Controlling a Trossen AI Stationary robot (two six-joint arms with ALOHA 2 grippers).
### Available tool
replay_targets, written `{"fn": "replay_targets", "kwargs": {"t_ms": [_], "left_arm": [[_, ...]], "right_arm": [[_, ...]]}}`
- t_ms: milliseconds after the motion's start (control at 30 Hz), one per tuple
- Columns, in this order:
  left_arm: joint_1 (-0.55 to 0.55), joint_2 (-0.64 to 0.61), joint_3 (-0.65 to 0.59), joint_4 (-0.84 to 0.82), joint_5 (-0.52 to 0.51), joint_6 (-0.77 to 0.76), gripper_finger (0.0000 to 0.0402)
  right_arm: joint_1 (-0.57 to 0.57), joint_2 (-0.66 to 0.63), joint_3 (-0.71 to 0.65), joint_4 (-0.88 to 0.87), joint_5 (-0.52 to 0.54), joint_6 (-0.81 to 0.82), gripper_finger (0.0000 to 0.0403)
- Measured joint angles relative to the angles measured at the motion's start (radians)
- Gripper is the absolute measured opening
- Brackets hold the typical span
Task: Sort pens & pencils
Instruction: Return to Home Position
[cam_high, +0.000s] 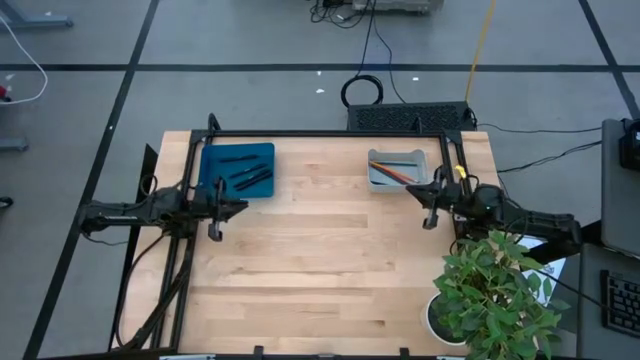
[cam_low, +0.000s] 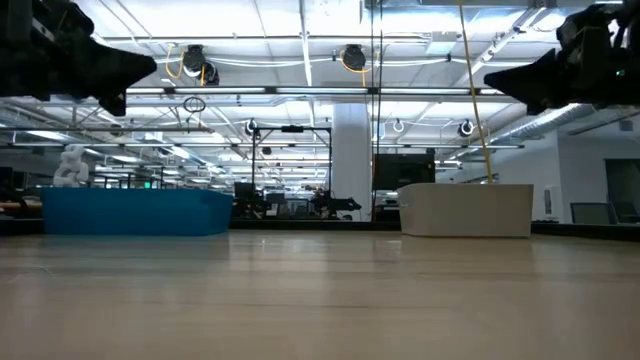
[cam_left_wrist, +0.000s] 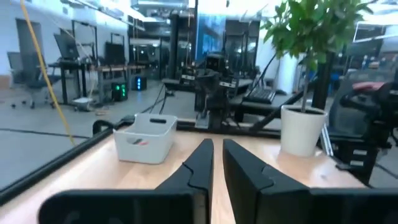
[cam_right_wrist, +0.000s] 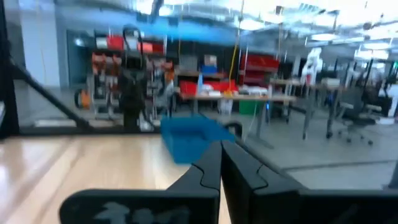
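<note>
Several black pens (cam_high: 245, 172) lie in the blue tray (cam_high: 237, 169) at the far left of the table. Orange and red pencils (cam_high: 396, 172) lie in the white bin (cam_high: 397, 170) at the far right. My left gripper (cam_high: 240, 207) hovers level at the left edge, beside the tray's near side. Its fingers (cam_left_wrist: 205, 163) are all but together, with nothing between them. My right gripper (cam_high: 413, 190) hovers level at the right edge, by the bin, shut and empty (cam_right_wrist: 220, 163). In the low view both arms (cam_low: 70, 55) (cam_low: 575, 55) hang high above the tabletop.
A potted plant (cam_high: 495, 295) stands at the table's near right corner, close to my right arm. The tray (cam_low: 135, 212) and bin (cam_low: 465, 208) rest flat on the wood. The middle and near part of the tabletop (cam_high: 320, 270) is bare wood.
</note>
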Motion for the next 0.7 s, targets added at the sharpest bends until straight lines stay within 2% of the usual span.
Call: {"fn": "replay_targets", "kwargs": {"t_ms": [267,700], "left_arm": [[-0.021,0.000,0.002,-0.111,0.001,0.000,0.0042],[-0.026,0.004,0.002,-0.114,0.003,0.000,0.0042]], "right_arm": [[0.020,0.001,0.000,0.056,-0.003,0.000,0.0000],[0.020,0.008,0.000,0.055,-0.004,0.000,0.0000]]}}
